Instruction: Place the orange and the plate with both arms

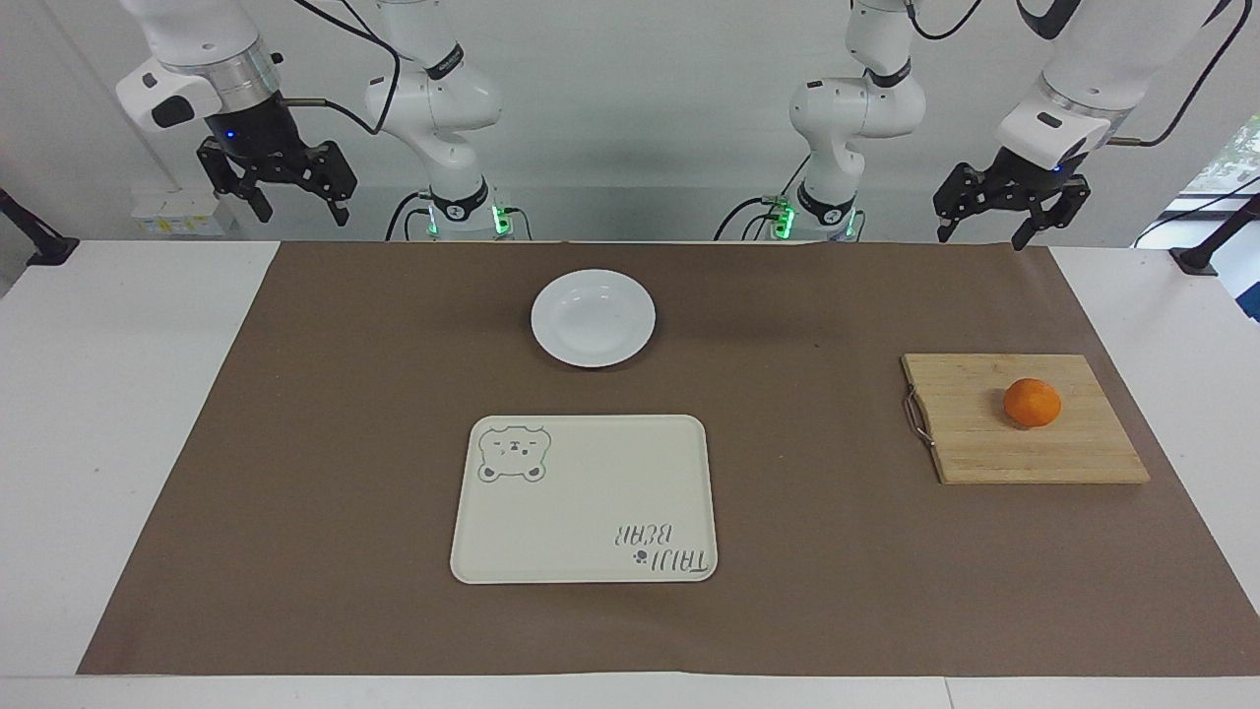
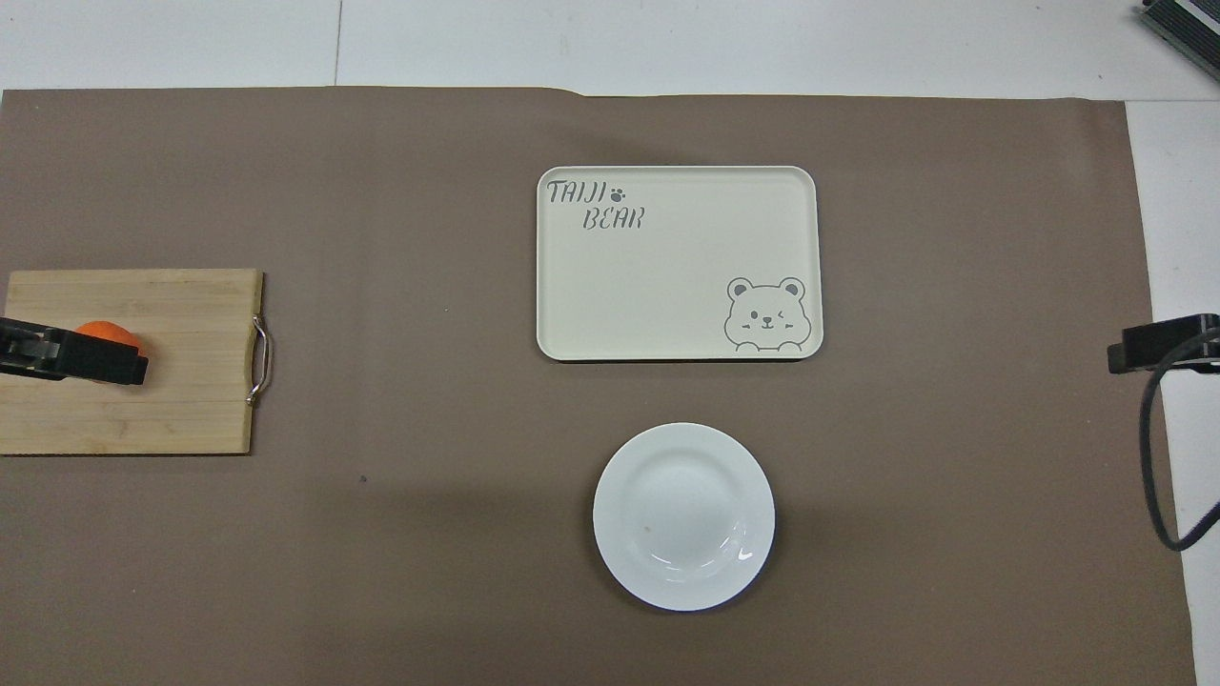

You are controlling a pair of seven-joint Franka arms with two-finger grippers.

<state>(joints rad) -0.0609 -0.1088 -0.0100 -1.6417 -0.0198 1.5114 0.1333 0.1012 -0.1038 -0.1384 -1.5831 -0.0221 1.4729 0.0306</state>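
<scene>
The orange (image 1: 1032,403) rests on a wooden cutting board (image 1: 984,443) toward the left arm's end of the table. In the overhead view the orange (image 2: 100,330) is partly covered by the raised left gripper (image 2: 95,357). The white plate (image 1: 593,317) lies empty on the brown mat near the robots and also shows in the overhead view (image 2: 683,515). My left gripper (image 1: 984,239) hangs open and empty, high over the left arm's end of the table. My right gripper (image 1: 300,217) hangs open and empty, high over the right arm's end of the table; its tip shows in the overhead view (image 2: 1158,343).
A cream rectangular tray (image 1: 585,498) with a bear drawing lies empty, farther from the robots than the plate. The cutting board has a metal handle (image 1: 915,416) on the side toward the tray. The brown mat (image 1: 345,443) covers most of the table.
</scene>
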